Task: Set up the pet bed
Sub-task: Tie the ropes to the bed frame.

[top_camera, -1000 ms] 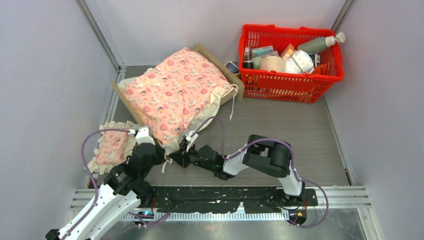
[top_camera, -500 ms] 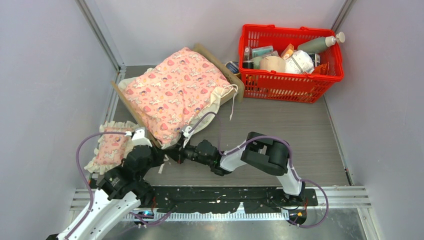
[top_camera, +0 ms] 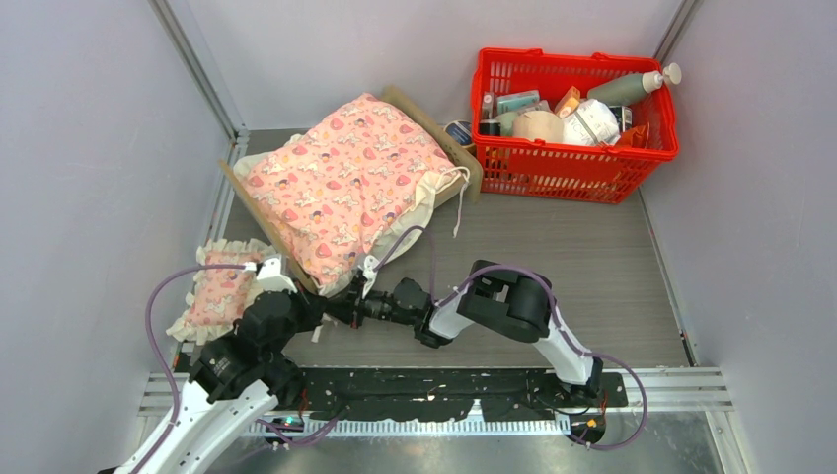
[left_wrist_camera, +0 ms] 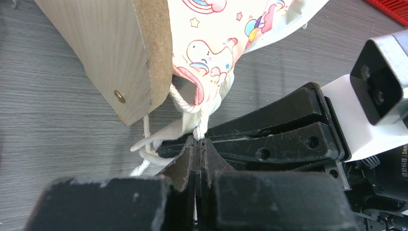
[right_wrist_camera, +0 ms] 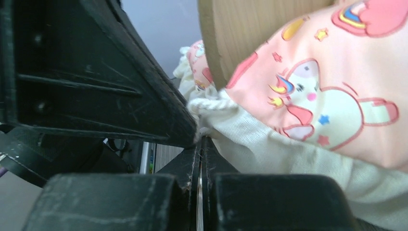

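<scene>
- We see the pet bed (top_camera: 456, 150) standing at an angle at the back left of the table (top_camera: 592, 262), its far end just beside the red basket (top_camera: 553, 170).
- A pink patterned blanket (top_camera: 345, 178) covers the top of the bed, and its cream frill hangs over the near corner.
- Our left gripper (left_wrist_camera: 197, 142) sits at that near corner, just below the plywood end board. Its fingers are pressed tight together on the blanket's white cord (left_wrist_camera: 198, 126), which runs down into the seam between them.
- Our right gripper (right_wrist_camera: 199, 142) comes in from the right and meets the left one tip to tip. Its fingers are also pressed together, with the cream hem right at their tips, but we cannot tell whether any cloth is caught.
- A small pink frilled pillow (top_camera: 219, 293) lies on the table left of the left arm, off the bed.
- The basket holds bottles and packets.
</scene>
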{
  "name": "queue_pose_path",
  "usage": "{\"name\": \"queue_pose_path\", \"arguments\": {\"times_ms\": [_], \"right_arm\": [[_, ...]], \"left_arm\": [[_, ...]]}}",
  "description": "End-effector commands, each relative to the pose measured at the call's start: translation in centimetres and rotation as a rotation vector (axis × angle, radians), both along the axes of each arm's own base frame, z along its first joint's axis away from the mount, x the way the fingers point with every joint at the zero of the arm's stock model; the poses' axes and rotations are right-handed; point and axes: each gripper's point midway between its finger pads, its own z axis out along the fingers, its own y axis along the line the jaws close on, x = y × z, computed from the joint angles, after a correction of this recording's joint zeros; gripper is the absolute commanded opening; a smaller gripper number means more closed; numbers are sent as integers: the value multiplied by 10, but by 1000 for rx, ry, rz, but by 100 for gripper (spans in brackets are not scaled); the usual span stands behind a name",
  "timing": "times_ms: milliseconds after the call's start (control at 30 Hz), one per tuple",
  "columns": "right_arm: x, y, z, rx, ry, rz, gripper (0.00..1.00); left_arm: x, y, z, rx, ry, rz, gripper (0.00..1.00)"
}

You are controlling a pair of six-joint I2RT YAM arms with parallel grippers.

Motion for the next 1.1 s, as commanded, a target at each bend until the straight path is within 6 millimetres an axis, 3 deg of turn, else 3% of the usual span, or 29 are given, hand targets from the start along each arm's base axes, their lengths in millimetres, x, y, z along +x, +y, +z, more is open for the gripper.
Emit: {"name": "queue_pose_path", "arguments": {"times_ms": [0,167,400,533,767,1067], "right_arm": [[-12,4,59,219,-169,87,5],[-16,8,58,230,-221,125,5],[-7,13,53,228,-224,116,5],[-5,12,51,225,-229,111,5],[-4,12,53,228,-234,107,5],[-3,12,55,230,-250,106,5]], "left_arm": [[3,-6,10,-30,-39,-25,0],[4,-5,15,-18,-61,-30,0],[7,3,23,0,-85,9,24],[5,38,24,-40,-52,255,27],[-4,71,28,63,1,396,32],[5,47,19,-84,14,388,37]]}}
